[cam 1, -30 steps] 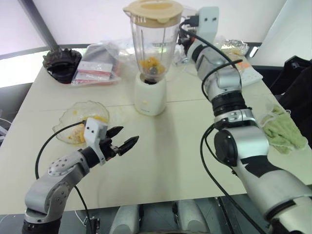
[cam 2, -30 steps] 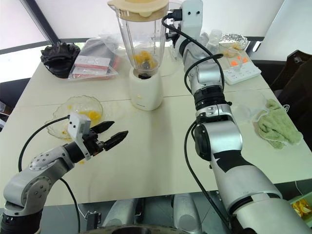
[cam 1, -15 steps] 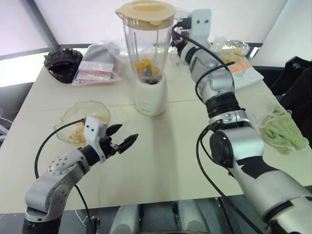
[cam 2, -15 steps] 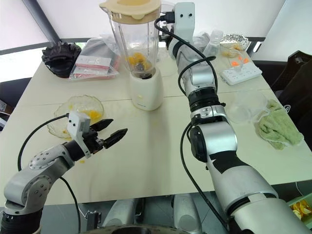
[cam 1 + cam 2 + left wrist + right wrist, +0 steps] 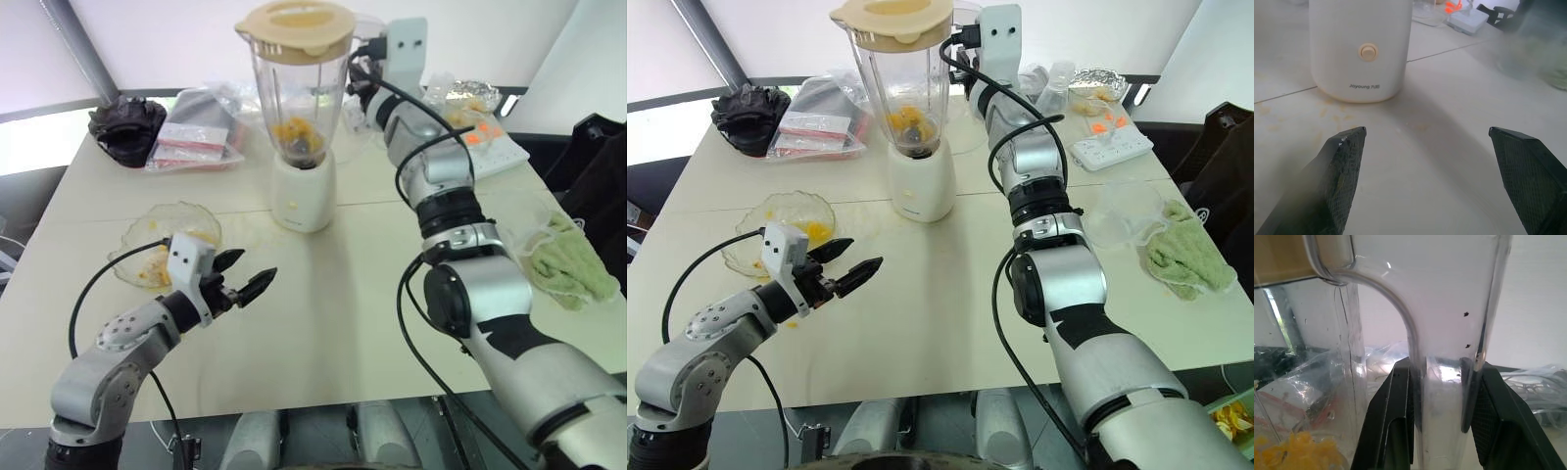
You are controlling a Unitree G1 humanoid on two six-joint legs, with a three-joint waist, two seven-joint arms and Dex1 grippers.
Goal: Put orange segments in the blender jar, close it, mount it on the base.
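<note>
Cream worktop [image 5: 343, 323] carries the white base [image 5: 303, 191], and the blender jar [image 5: 294, 93], lid [image 5: 294, 22] on, is held tilted on it with orange segments [image 5: 294, 132] at the bottom. The right hand [image 5: 1439, 396] is clamped on the jar's handle [image 5: 1444, 333]; a sideways tug while letting go could dislodge the jar or topple the tall stack. The left hand [image 5: 245, 282] hovers wide open and empty near the bowl [image 5: 132, 245], too far away to steady anything.
</note>
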